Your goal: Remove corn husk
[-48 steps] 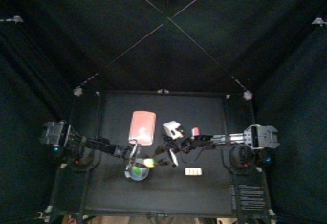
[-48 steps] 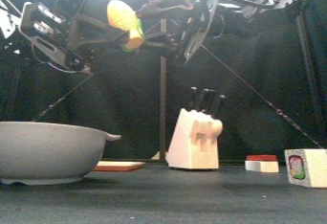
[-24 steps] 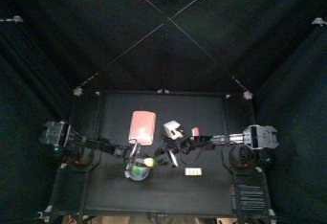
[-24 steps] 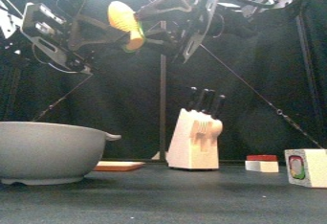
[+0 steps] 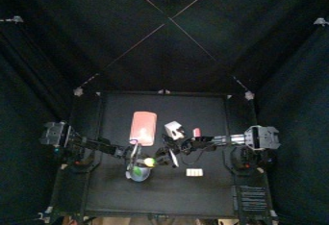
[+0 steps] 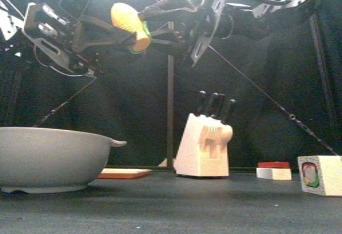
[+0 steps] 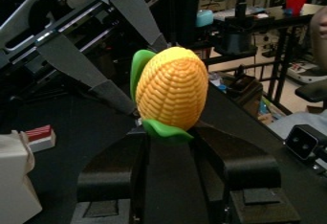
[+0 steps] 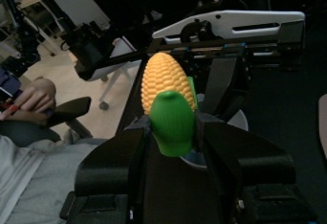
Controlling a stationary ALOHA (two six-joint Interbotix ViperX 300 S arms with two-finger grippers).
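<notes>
corn (image 6: 130,24) held up in the air between the two grippers, high over the table (image 6: 201,203), above and a bit behind the grey bowl (image 6: 51,158). yellow cob with green husk (image 8: 171,124) at one end and a leaf (image 7: 141,67) up one side.

left gripper (image 7: 169,132) clamped on the cob's lower end, jaws either side of the green base. right gripper (image 8: 173,156) closed on the husk end, green tip between its jaws. both arms meet at the cob in the front view, left (image 6: 54,33) from the left, right (image 6: 201,13) from the right.

vs. a second ago: right jaws were wider then, now drawn in on the husk. cob sits slightly more tilted in the front view, yellow end a little lower. arms otherwise in the same place. husk not off yet.

on the table: knife block (image 6: 206,146) mid-back, pink-red board (image 5: 144,125) seen from above, flat slab (image 6: 127,173) beside the bowl, small blocks (image 6: 318,173) at the right edge. top view shows the cob as a small bright spot (image 5: 148,162) near the bowl (image 5: 138,172).

right wrist view looks out past the curtains: a person's hand (image 8: 34,96) and sleeve (image 8: 32,185) in the corner.
</notes>
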